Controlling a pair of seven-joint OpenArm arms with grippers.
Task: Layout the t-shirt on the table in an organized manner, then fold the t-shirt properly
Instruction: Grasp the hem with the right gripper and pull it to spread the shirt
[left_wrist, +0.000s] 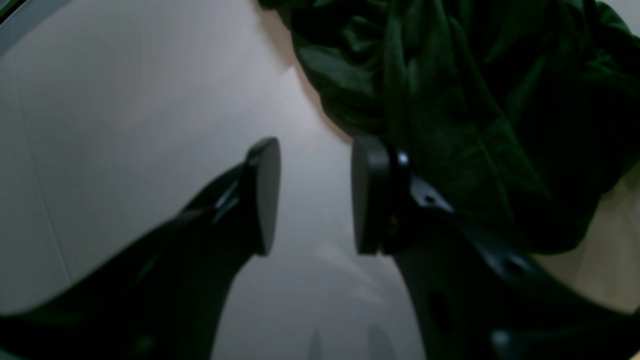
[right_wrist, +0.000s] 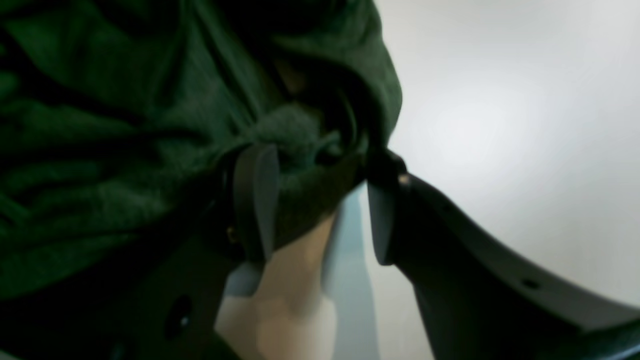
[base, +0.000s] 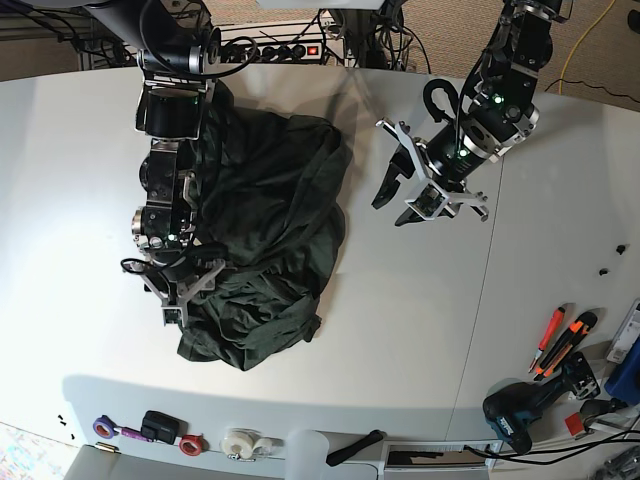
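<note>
T-shirt (base: 265, 240) fabric lies crumpled in a dark green heap on the white table (base: 400, 330), toward the base view's left. Its near hem bunches short of the front edge, where tape rolls (base: 240, 441) sit. Bare tabletop stretches wide to the right. The right gripper (right_wrist: 320, 205) stands with its jaws apart around a fold, though blur hides any contact. Farther back, the left gripper (base: 412, 197) hovers spread and empty beside the cloth.
</note>
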